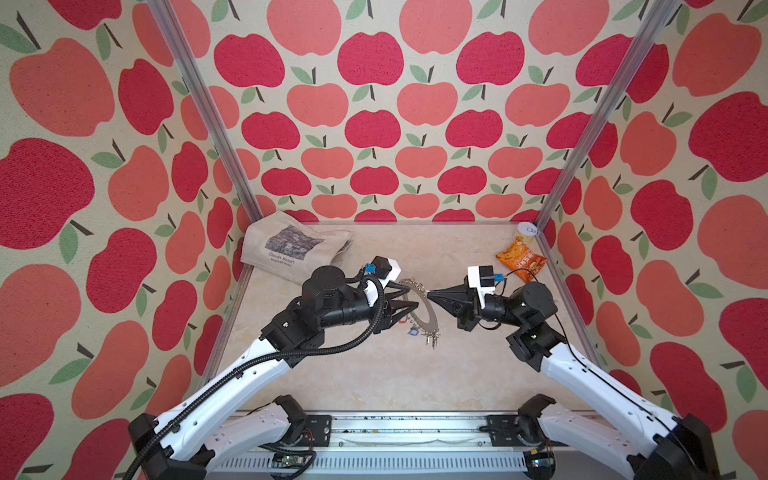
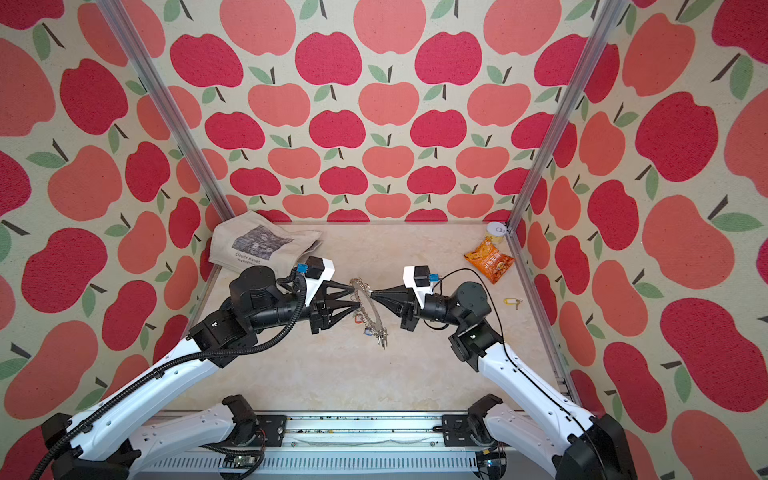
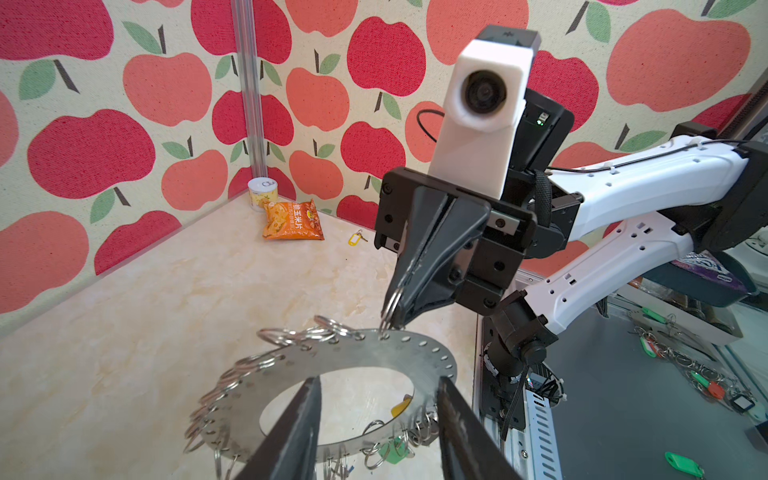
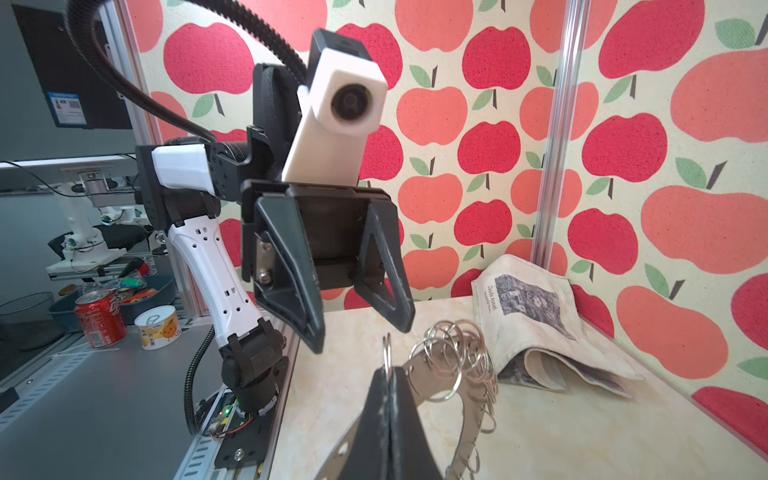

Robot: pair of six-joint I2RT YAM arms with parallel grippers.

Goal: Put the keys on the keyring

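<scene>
The keyring (image 3: 374, 353) hangs tilted above the table (image 2: 415, 374). The right gripper (image 3: 394, 322) is pinched tight on one wire loop (image 3: 390, 301) at the keyring's rim. Across the keyring the left gripper (image 2: 358, 297) stands with jaws apart, clamping nothing. Its fingers (image 3: 301, 419) frame the opposite rim and the round hole, and whether they touch the plate cannot be told. Several keys (image 2: 383, 336) dangle from loops on the keyring's lower edge, with red, blue and green tags among them. One yellow-tagged key (image 2: 512, 301) lies on the table well apart from the keyring, beyond the right gripper.
</scene>
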